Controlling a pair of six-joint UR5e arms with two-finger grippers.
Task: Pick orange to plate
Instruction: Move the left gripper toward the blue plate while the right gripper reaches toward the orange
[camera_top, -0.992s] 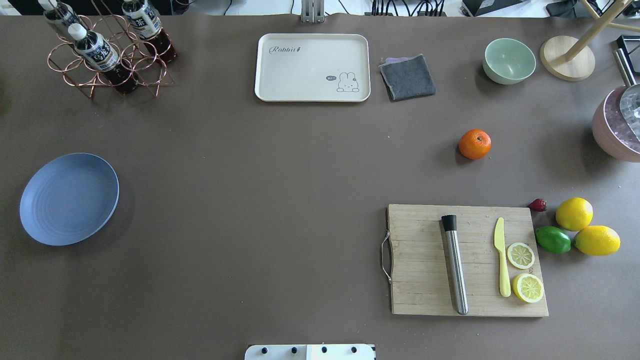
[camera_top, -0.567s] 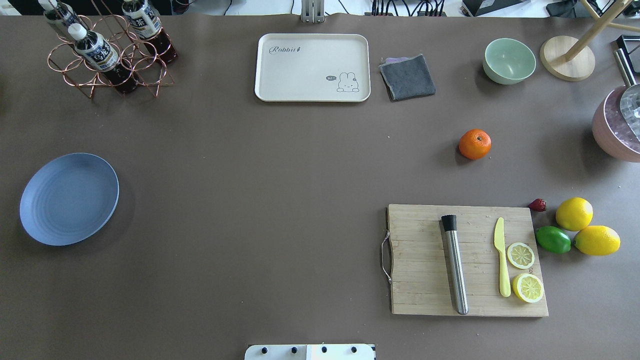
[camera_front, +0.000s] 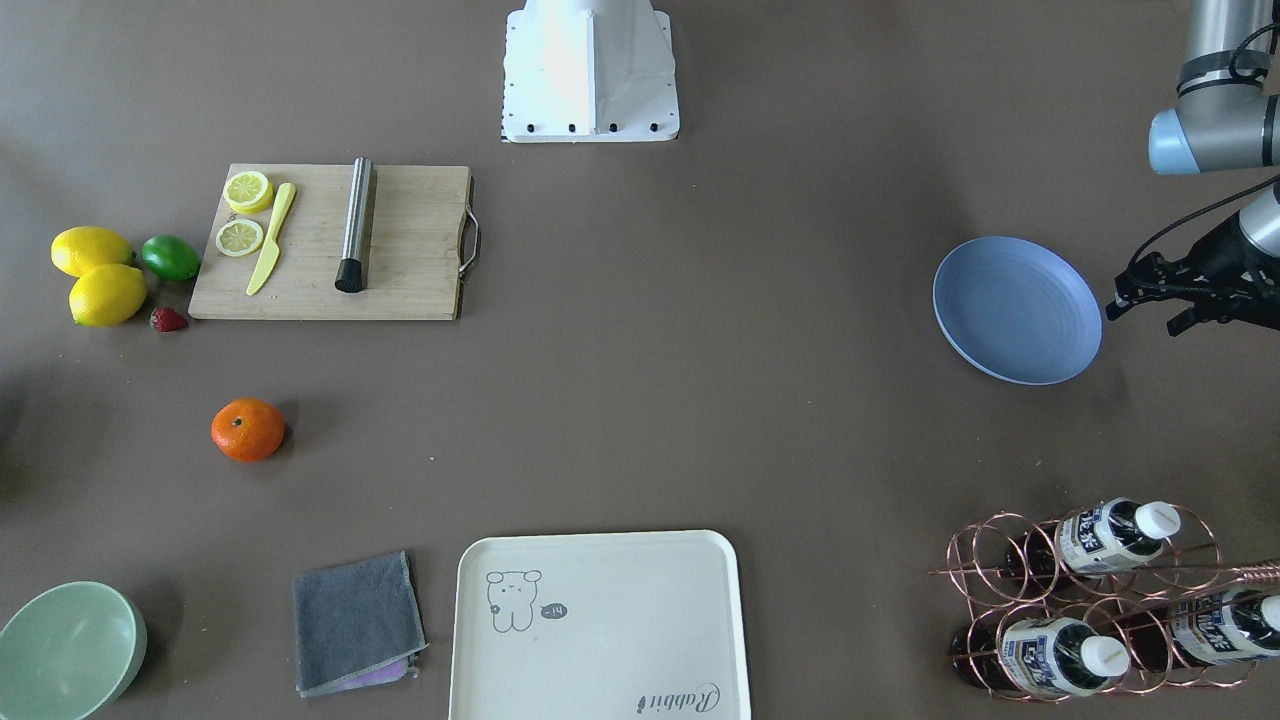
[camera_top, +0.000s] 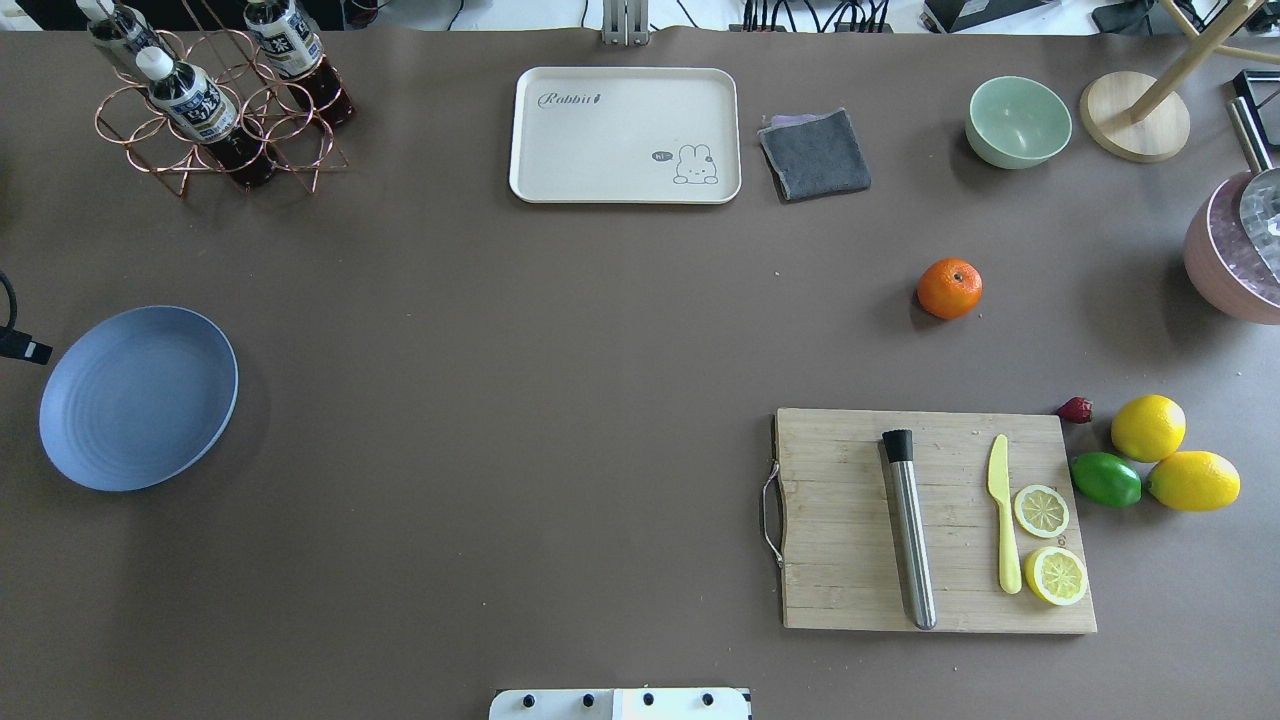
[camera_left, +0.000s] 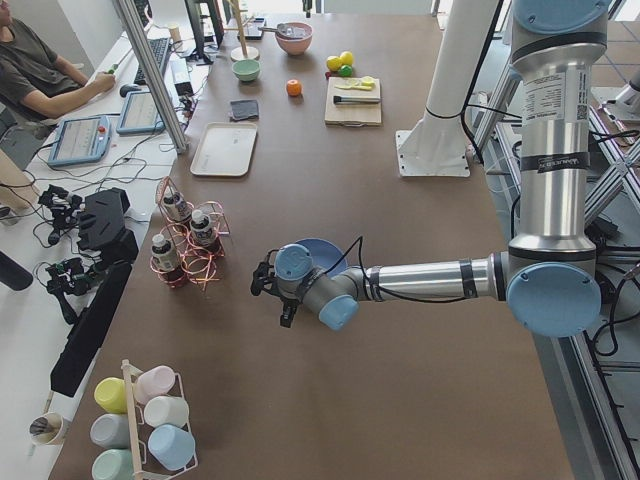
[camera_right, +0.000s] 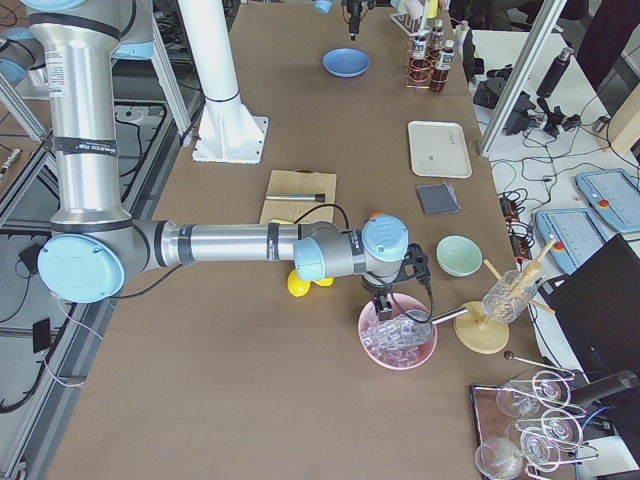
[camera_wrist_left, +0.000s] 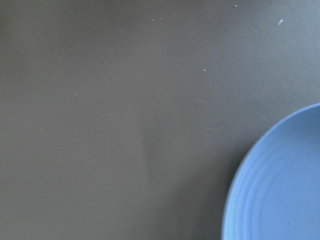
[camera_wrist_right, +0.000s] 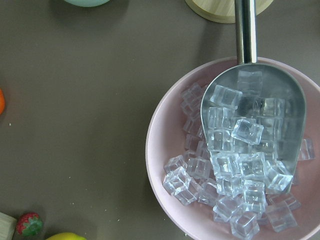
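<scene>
The orange (camera_top: 950, 288) lies alone on the brown mat on the right half of the table, also seen in the front view (camera_front: 248, 429). The blue plate (camera_top: 138, 398) sits empty at the far left (camera_front: 1017, 310). My left gripper (camera_front: 1150, 292) hovers just outside the plate's outer rim (camera_wrist_left: 280, 190); its fingers are wide open. My right gripper (camera_right: 386, 298) hangs over a pink bowl of ice cubes (camera_wrist_right: 235, 150), to the right of the orange; it is open.
A wooden cutting board (camera_top: 850, 560) carries a steel muddler, a yellow knife and lemon slices. Two lemons (camera_top: 1148, 427), a lime (camera_top: 1106, 479) and a strawberry lie beside it. A cream tray (camera_top: 625, 135), grey cloth (camera_top: 815, 153), green bowl (camera_top: 1018, 121) and bottle rack (camera_top: 215, 110) line the far edge.
A black part of the left arm has come into the overhead view at the left edge beside the plate. The orange and the plate have not moved.
</scene>
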